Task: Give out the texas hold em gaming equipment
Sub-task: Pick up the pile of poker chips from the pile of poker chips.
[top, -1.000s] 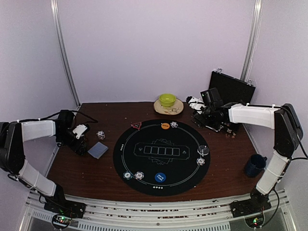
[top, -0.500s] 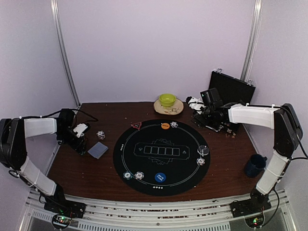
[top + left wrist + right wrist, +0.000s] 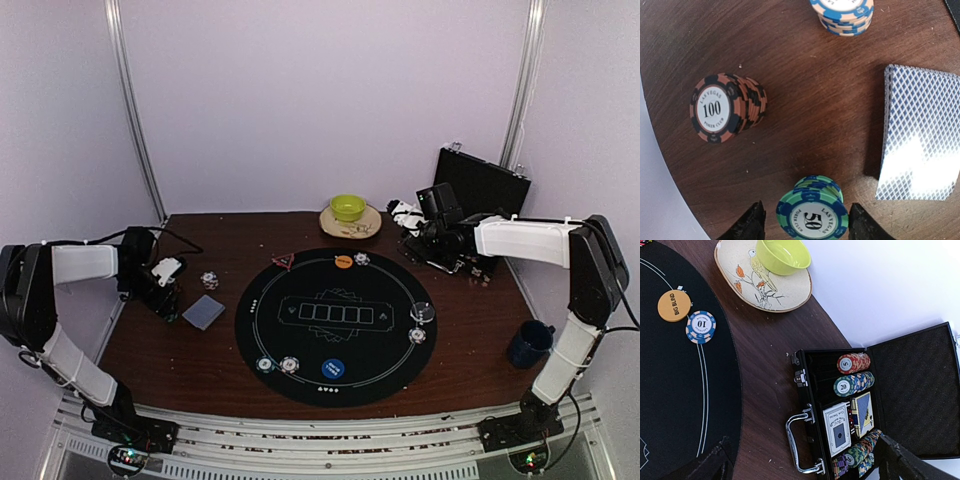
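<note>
In the left wrist view my left gripper (image 3: 805,226) straddles an upright stack of green 50 chips (image 3: 812,210); a narrow gap shows on each side, so it is open. An orange-and-black 100 stack (image 3: 725,107), a blue-and-peach stack (image 3: 842,14) and the grey-blue card deck (image 3: 920,135) lie nearby on the wood. From above, the left gripper (image 3: 160,290) sits at the table's left beside the deck (image 3: 203,312). My right gripper (image 3: 810,462) hangs wide open above the open black case (image 3: 807,390) of chips and cards.
The black round mat (image 3: 335,290) carries a red triangle (image 3: 283,261), an orange disc (image 3: 343,262), a blue disc (image 3: 333,369), a clear disc (image 3: 422,312) and several chips. The green bowl (image 3: 348,207) stands at the back and a dark blue mug (image 3: 528,343) at the right.
The left gripper's jaws have narrowed round the green chip stack and the arm has shifted slightly. The right arm has not moved.
</note>
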You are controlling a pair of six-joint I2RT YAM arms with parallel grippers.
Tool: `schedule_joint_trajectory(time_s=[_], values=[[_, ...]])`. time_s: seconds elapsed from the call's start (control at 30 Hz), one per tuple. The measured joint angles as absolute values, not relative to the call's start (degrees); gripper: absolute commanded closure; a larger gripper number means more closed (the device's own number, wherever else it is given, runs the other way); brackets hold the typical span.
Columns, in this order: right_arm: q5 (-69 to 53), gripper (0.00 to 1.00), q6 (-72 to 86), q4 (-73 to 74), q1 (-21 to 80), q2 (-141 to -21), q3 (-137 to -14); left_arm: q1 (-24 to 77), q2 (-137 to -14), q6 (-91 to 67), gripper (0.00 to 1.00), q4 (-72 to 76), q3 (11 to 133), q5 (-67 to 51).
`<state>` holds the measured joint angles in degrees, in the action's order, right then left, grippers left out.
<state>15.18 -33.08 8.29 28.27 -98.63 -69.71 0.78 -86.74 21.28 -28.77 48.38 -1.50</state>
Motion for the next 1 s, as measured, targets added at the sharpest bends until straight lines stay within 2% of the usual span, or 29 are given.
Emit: schedule_joint_trajectory(time_s=[0.3, 0.53, 0.87, 1.0], values=[[15.31, 0.00, -33.10, 8.27, 28.38, -98.70, -69.69, 0.69, -87.22, 21.28, 0.45, -28.75, 48.38, -1.45], [15.42, 0.00, -33.10, 8.16, 28.56, -98.70, -69.52, 0.69, -87.24, 21.28, 0.52, -28.73, 48.36, -1.43], [15.57, 0.00, -33.19, 7.97, 28.73, -98.72, -69.34, 0.67, -87.24, 21.26, 0.70, -28.53, 48.36, -1.32], [15.73, 0.00, -33.23, 7.92, 28.91, -98.72, -69.32, 0.67, -87.20, 21.28, 0.82, -28.53, 48.36, -1.30]])
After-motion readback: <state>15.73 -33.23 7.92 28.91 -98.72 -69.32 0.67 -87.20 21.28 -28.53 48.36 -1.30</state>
